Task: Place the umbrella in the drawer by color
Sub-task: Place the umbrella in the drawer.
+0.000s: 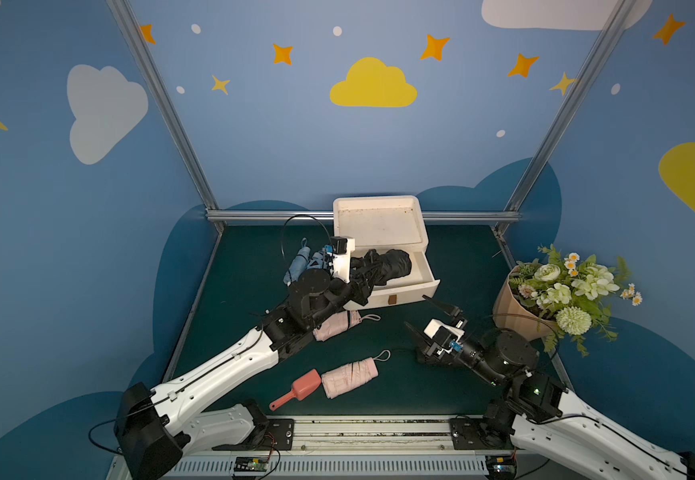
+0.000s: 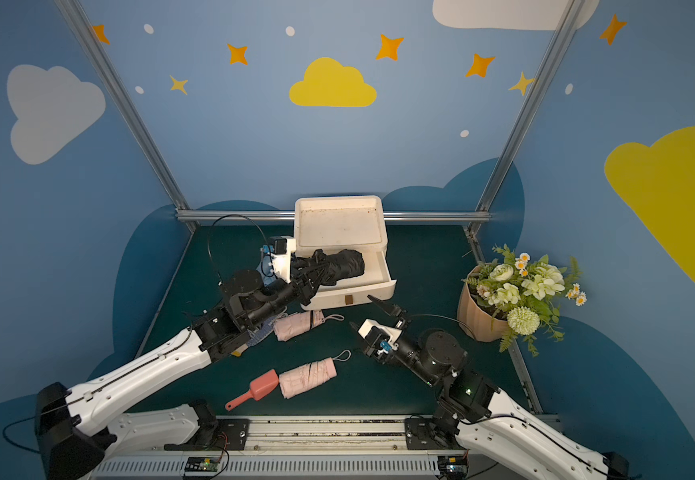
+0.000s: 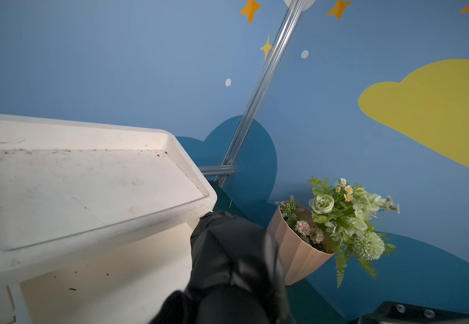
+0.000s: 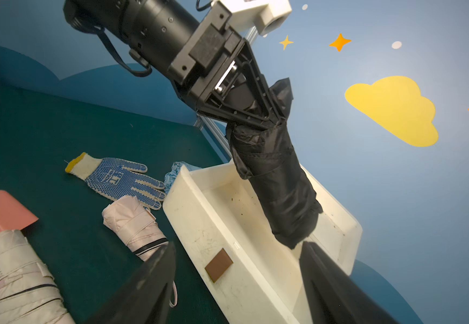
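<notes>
A folded black umbrella (image 1: 393,262) (image 2: 343,264) (image 4: 278,179) slants down into the open white drawer (image 1: 429,286) (image 2: 379,289) (image 4: 199,224). My left gripper (image 1: 373,270) (image 2: 316,270) (image 4: 255,106) is shut on the umbrella's near end. In the left wrist view the umbrella (image 3: 227,252) fills the space ahead of the jaws, over the drawer floor (image 3: 115,275). My right gripper (image 1: 422,316) (image 2: 362,311) (image 4: 237,248) stands open and holds nothing, just in front of the drawer's right front corner.
The drawer belongs to a white cabinet (image 1: 379,224) with a tray top. Two pink umbrellas (image 1: 337,326) (image 1: 350,378), a blue umbrella (image 1: 298,266), a pink scoop (image 1: 300,388) and a dotted glove (image 4: 121,179) lie on the green mat. A flower pot (image 1: 520,307) stands at the right.
</notes>
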Action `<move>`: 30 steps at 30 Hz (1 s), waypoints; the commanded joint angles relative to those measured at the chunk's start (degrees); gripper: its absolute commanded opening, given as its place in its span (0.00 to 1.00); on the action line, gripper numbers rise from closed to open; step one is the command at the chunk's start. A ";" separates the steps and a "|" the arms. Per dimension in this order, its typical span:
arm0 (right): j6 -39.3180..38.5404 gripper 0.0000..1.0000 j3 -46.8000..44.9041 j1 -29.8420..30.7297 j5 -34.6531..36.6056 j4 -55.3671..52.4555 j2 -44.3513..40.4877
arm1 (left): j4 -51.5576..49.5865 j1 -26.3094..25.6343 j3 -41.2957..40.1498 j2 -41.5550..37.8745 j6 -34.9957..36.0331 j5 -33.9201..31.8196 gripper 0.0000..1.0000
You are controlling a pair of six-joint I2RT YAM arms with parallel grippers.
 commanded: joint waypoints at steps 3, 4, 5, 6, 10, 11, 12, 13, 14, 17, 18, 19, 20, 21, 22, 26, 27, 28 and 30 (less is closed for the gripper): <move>8.06 0.73 -0.60 0.16 7.98 -5.19 -5.28 | 5.00 3.01 3.51 5.03 0.10 2.57 0.07; 9.07 0.73 -0.89 0.09 9.56 -5.41 -5.96 | 5.30 3.37 3.69 6.11 -1.03 4.03 0.07; 10.14 0.73 -0.82 0.11 11.07 -6.02 -6.46 | 5.69 3.59 3.83 6.91 -1.90 5.27 0.08; 11.32 0.72 -0.46 0.07 12.93 -7.14 -6.77 | 6.45 3.60 3.78 7.88 -2.65 6.77 0.08; 16.46 0.73 0.86 -0.08 18.61 -9.75 -6.64 | 8.79 3.59 4.66 12.03 -5.51 11.79 0.10; 17.48 0.73 1.28 -0.27 19.15 -10.14 -6.35 | 8.98 3.57 5.07 13.11 -6.26 12.50 0.10; 18.69 0.73 1.81 -0.40 19.32 -10.78 -5.77 | 9.01 3.58 5.69 14.42 -7.01 13.38 0.11; 19.60 0.73 2.44 -0.50 19.18 -11.52 -5.03 | 9.31 3.57 6.34 15.74 -7.75 14.60 0.12; 20.36 0.73 3.04 -0.55 18.89 -12.29 -4.39 | 9.53 3.53 6.93 16.88 -8.32 15.74 0.13; 21.81 0.75 4.89 -0.72 19.15 -14.90 -2.48 | 9.04 3.36 8.89 20.00 -10.50 18.27 0.27; 22.03 0.75 5.27 -0.83 19.40 -15.65 -2.16 | 7.86 3.42 9.63 20.74 -11.10 18.54 0.35; 22.00 0.75 5.62 -0.93 19.35 -16.41 -2.04 | 6.29 3.44 10.52 21.29 -11.47 18.69 0.42; 21.55 0.75 5.91 -0.94 18.76 -17.30 -2.06 | 4.86 3.40 11.18 21.57 -11.40 18.76 0.48; 20.62 0.75 6.26 -1.02 17.86 -18.37 -2.14 | 3.22 3.40 11.86 21.63 -10.96 18.70 0.52; 19.53 0.75 6.28 -1.03 16.99 -19.61 -2.38 | 1.74 3.43 12.45 21.49 -10.45 18.46 0.58; 14.78 0.75 9.03 -1.00 14.22 -24.17 -3.49 | -4.51 3.42 14.50 19.06 -6.52 15.46 0.70; 13.71 0.75 9.57 -1.02 13.85 -25.47 -3.70 | -6.61 3.53 15.06 18.03 -5.42 14.06 0.75; 11.90 0.76 10.15 -1.04 13.51 -26.84 -3.89 | -8.66 3.48 15.58 17.04 -4.19 12.79 0.80; 10.47 0.76 11.13 -1.08 13.12 -29.49 -3.92 | -12.66 3.58 16.45 15.26 -2.46 10.68 0.86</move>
